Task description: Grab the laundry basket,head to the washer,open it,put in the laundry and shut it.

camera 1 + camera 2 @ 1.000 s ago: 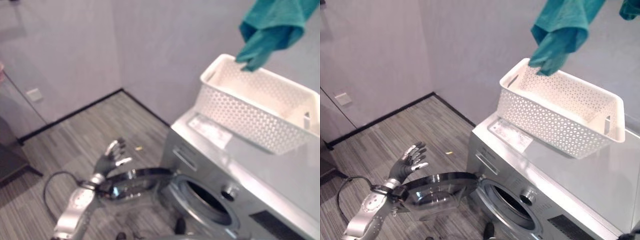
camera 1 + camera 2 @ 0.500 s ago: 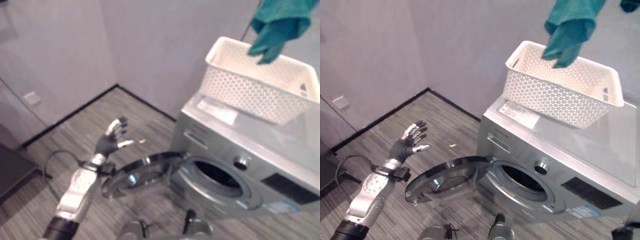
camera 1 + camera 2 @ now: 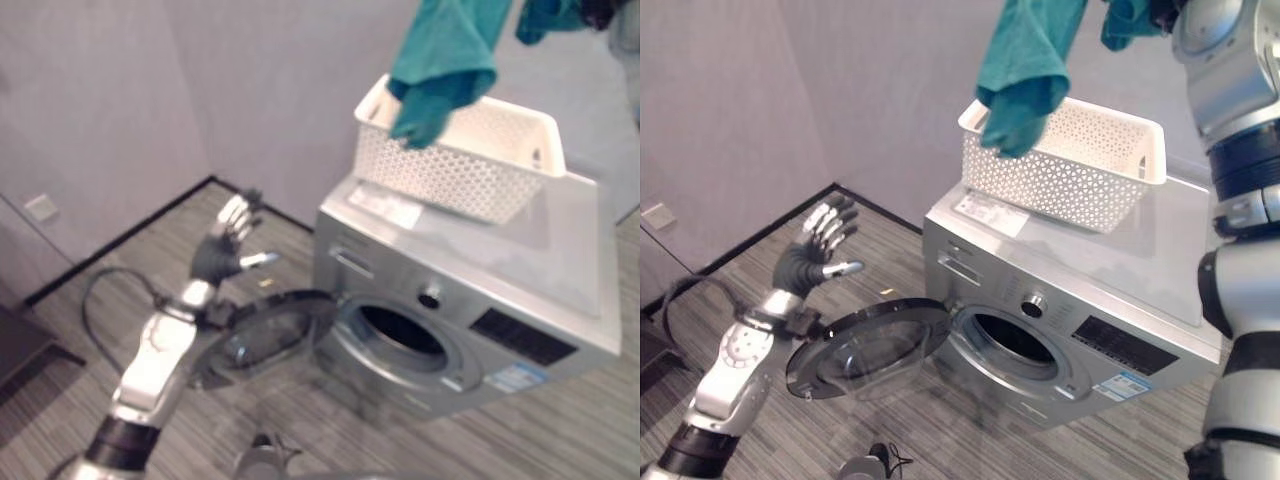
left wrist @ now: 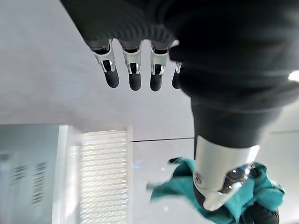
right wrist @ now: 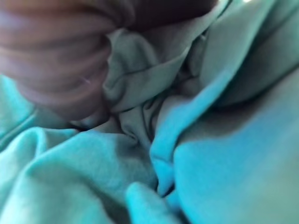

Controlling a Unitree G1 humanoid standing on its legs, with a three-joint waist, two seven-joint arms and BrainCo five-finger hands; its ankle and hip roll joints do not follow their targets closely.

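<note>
Laundry: teal cloth (image 3: 1025,60) hanging from the right hand, above the white basket (image 3: 1070,165) on the washer (image 3: 1080,300).
Right hand (image 5: 60,56): buried in cloth; grip unclear.
Left hand (image 3: 818,250): fingers spread, empty, beside the open door (image 3: 865,345).

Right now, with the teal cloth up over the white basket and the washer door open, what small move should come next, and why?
Probably keep the right arm up and raise the left hand toward the cloth. The teal cloth hangs over the white perforated basket on top of the silver washer, well above the opening, and the glass door is swung wide. The left hand is open, beside the door.
</note>
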